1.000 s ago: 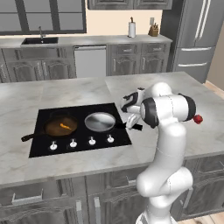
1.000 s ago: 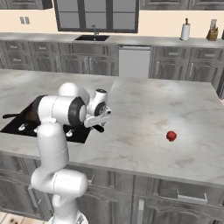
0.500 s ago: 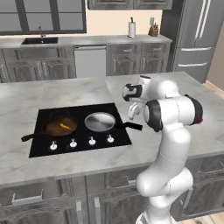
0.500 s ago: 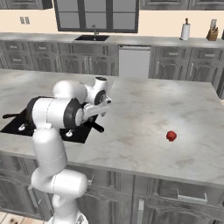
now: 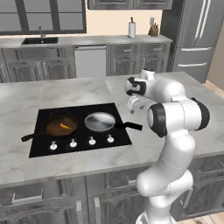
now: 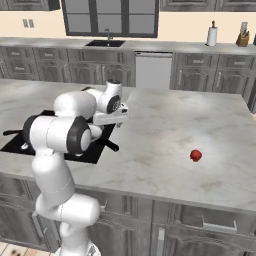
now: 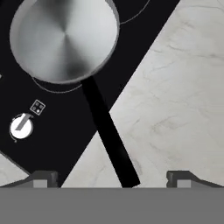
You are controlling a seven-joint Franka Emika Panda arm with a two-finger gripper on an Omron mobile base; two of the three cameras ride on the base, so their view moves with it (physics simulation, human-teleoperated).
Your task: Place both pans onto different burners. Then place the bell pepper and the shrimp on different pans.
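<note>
Across the middle of the left base view lies the pale marble island counter [image 5: 65,92], and set into it, left of centre, the flat black cooktop [image 5: 81,129] with its row of small white knobs [image 5: 73,143] along the front edge. My white arm [image 5: 175,127] rises from the lower right of that frame and bends back toward the middle, so that my gripper [image 5: 131,104] hangs just right of the cooktop's right edge, above the counter.

On the cooktop's left burner sits the dark skillet [image 5: 59,126], its short handle pointing toward the lower left. Inside it, on the rusty-brown bottom, lies the small orange shrimp [image 5: 64,126]. Just right of it, on the neighbouring burner, sits the steel pan [image 5: 100,121]; its black handle [image 5: 131,126] runs out to the right past the cooktop's edge and over the marble.

In the hand view the steel pan fills the upper left, its handle slanting down to the bottom centre between my two fingertips [image 7: 43,178], which stand wide apart with nothing between them: my grip is released.

In the right base view, right of centre, the red bell pepper [image 6: 195,155] rests alone on the marble, well apart from the cooktop and both pans.
</note>
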